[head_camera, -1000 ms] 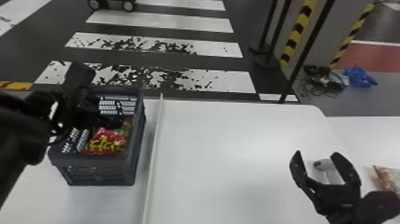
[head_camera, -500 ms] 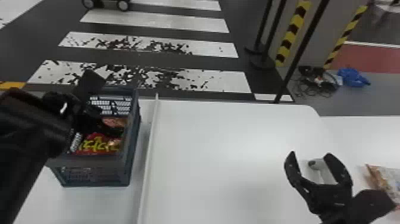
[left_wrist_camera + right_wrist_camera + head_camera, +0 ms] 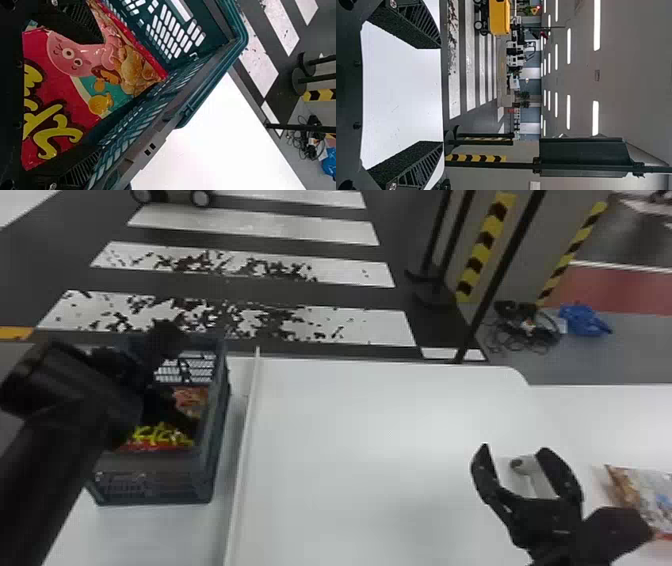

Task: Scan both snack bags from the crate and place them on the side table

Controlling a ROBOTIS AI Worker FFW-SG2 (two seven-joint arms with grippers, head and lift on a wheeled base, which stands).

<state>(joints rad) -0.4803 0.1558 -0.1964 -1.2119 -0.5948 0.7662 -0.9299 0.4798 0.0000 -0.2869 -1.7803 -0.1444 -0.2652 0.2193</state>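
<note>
While right gripper (image 3: 515, 449) hangs over white table (image 3: 370, 430), fingers wide, left gripper (image 3: 181, 382) dips into crate (image 3: 150, 486), fingers spread at snack bag (image 3: 59, 99).

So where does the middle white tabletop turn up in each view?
Head view: white tabletop in the middle, right of the crate.
Left wrist view: past the crate's wall.
Right wrist view: between the fingers of the open right pincer.
Shared landmark: white crossing stripes.
</note>
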